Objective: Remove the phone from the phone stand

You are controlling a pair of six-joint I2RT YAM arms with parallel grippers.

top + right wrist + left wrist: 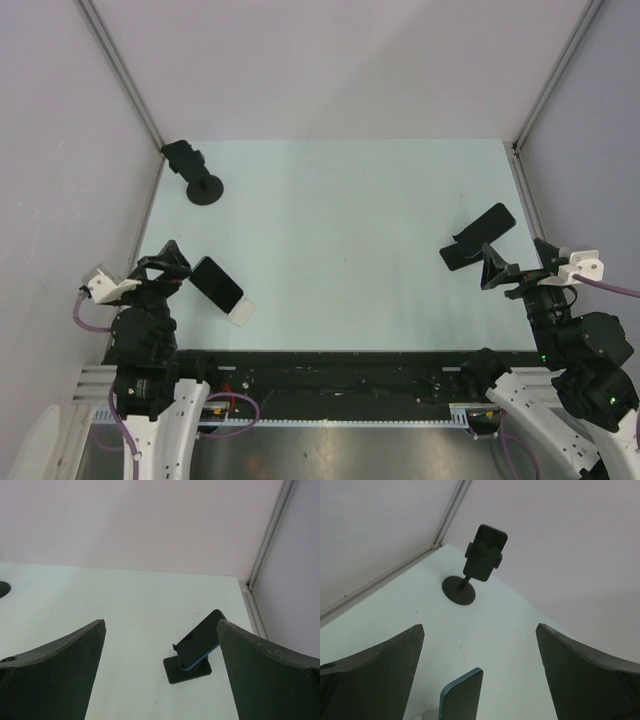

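A dark phone with a blue edge leans tilted on a flat black stand at the table's right; it also shows in the right wrist view, on its stand. My right gripper is open and empty just near-right of it, not touching; in its own view the phone sits ahead between the fingers. A second blue-edged phone leans on a white stand at the near left. My left gripper is open and empty beside it; the phone's top shows between its fingers.
A black stand with a round base is at the far left corner; its clamp holds a dark slab. Grey walls and rail edges enclose the table on three sides. The arm bases and cables lie along the near edge.
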